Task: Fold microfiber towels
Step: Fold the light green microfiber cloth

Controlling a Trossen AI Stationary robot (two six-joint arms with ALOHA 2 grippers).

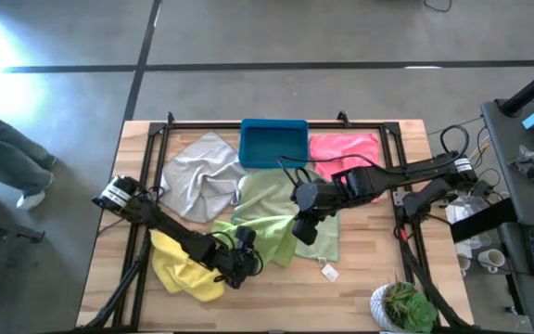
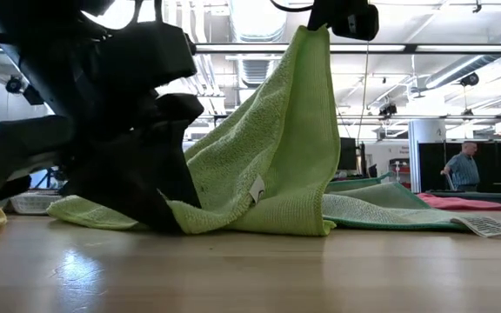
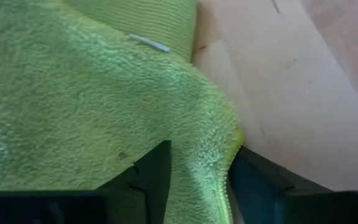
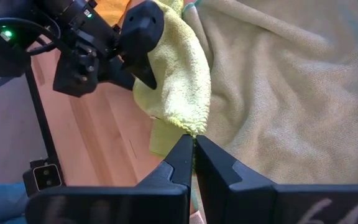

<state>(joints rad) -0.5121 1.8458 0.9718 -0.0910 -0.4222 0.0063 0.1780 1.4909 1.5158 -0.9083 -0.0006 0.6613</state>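
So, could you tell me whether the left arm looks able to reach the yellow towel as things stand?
Probably yes: the yellow towel lies bare right beside the left gripper, but that gripper is closing on the lime green towel and must leave it first.

The bright lime green towel (image 3: 86, 106) fills most of the left wrist view. A fold of its pile lies between the two dark fingers (image 3: 154, 180) of the left claw (image 3: 194, 186). A small white tag (image 3: 149, 43) lies on the towel. Beside the towel's edge, the bare wooden bench (image 3: 303, 93) is visible.
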